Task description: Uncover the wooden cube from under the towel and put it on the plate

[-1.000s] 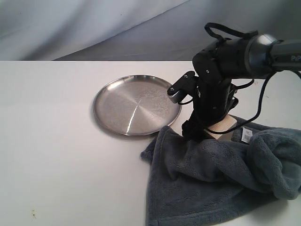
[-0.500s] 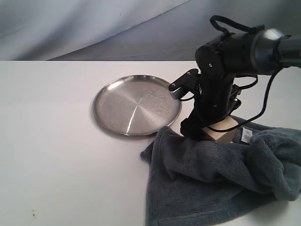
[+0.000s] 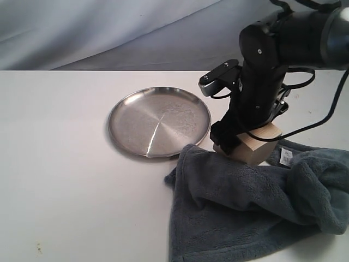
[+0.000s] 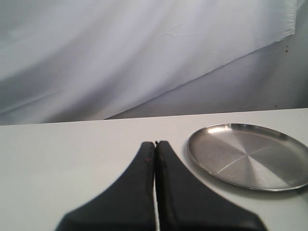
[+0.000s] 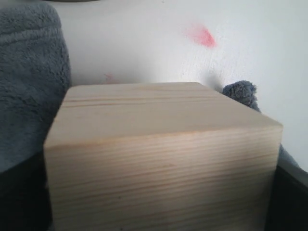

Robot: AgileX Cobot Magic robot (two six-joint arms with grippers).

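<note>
The white table (image 3: 65, 180) carries two things directly: the steel plate (image 3: 158, 121) and, just beside it, the rumpled blue-grey towel (image 3: 245, 207) — both lying flat.

Reads as a robotics lab or test bench, not a home or kitchen. Plain white tabletop (image 3: 65, 185) as the only work surface. Draped, creased grey-white cloth backdrop (image 3: 109, 27) hung behind it, filling the background in both the exterior and left wrist views. Black multi-joint robot arm (image 3: 272, 60) reaching in over the table from the right. A few unrelated props laid out together: brushed-steel plate (image 3: 158, 121), blue-grey fleece towel (image 3: 245, 202), plain wooden cube (image 3: 256, 144) — a staged set rather than a lived-in one. Pink-red smudge (image 5: 204, 36) on the white surface, seen in the right wrist view.
</note>
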